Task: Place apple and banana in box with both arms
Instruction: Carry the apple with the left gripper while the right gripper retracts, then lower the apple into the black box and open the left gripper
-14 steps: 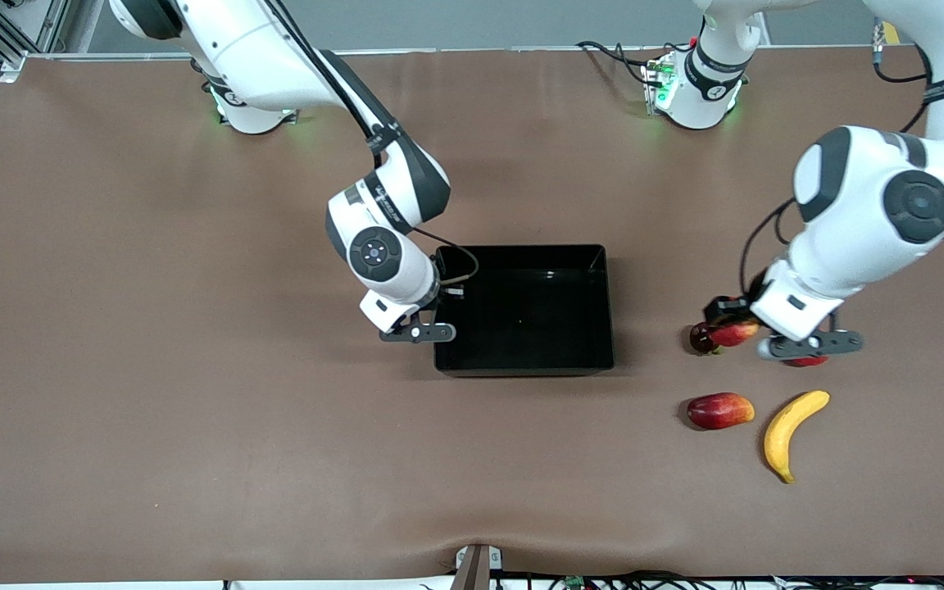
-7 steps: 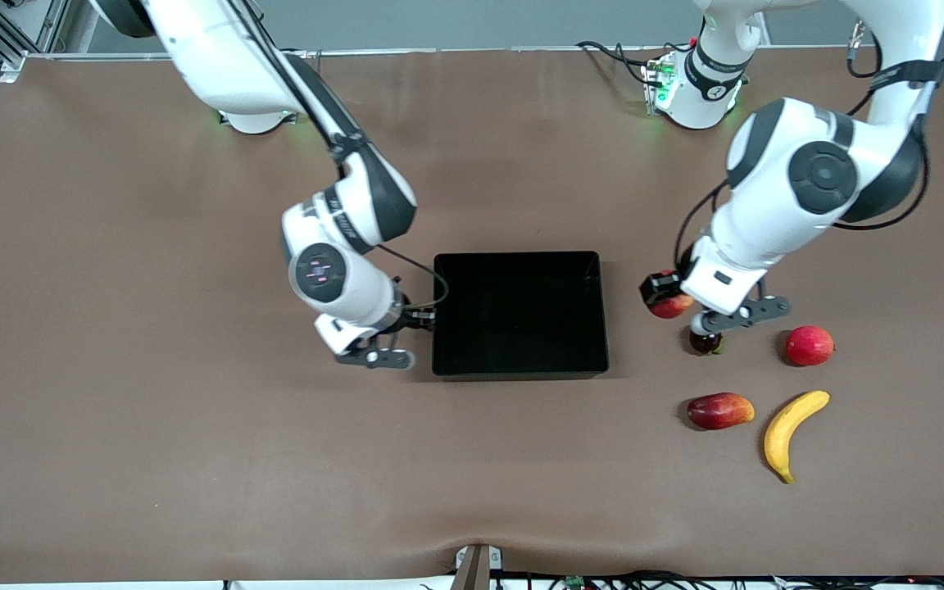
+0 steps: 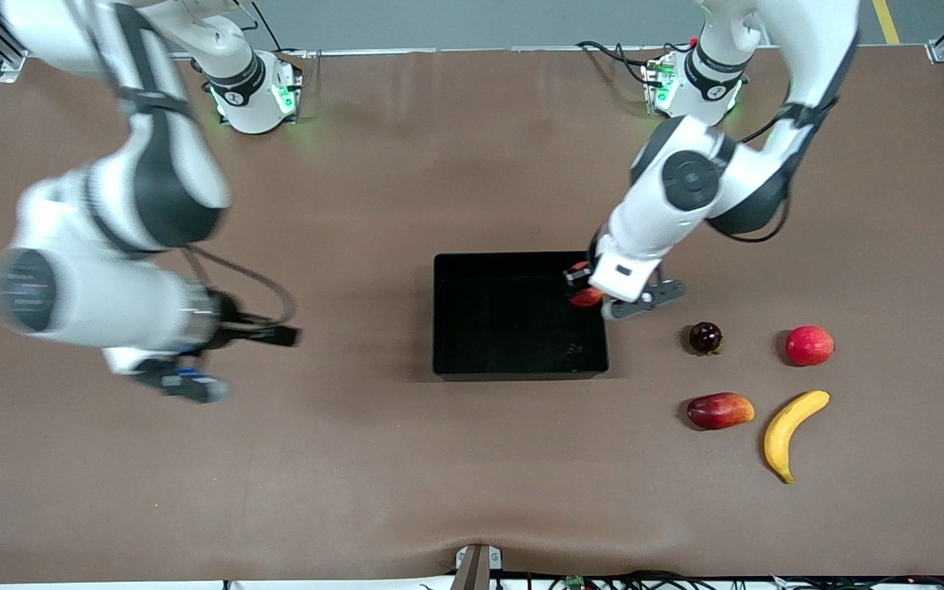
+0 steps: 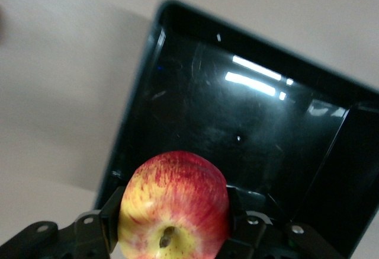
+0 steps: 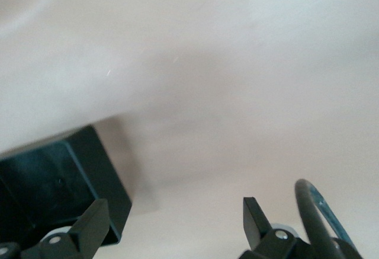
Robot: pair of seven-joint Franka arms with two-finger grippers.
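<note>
My left gripper (image 3: 587,292) is shut on the apple (image 3: 585,297), red with yellow streaks. It hangs over the wall of the black box (image 3: 521,370) at the left arm's end. The left wrist view shows the apple (image 4: 173,194) clamped between both fingers of the left gripper (image 4: 173,226), with the box (image 4: 249,122) below. The banana (image 3: 791,433) lies on the table toward the left arm's end, nearer the front camera than the box. My right gripper (image 3: 271,334) is open and holds nothing, over bare table toward the right arm's end. In its wrist view the right gripper (image 5: 174,207) shows a box corner (image 5: 53,188) beside it.
Three other fruits lie near the banana: a small dark one (image 3: 705,337), a pinkish-red round one (image 3: 809,345) and an elongated red-yellow one (image 3: 719,410). The brown table stretches wide around the box.
The left arm carried the apple from the fruit group to over the box's wall. The right gripper opened and swung away from the box toward the right arm's end.
</note>
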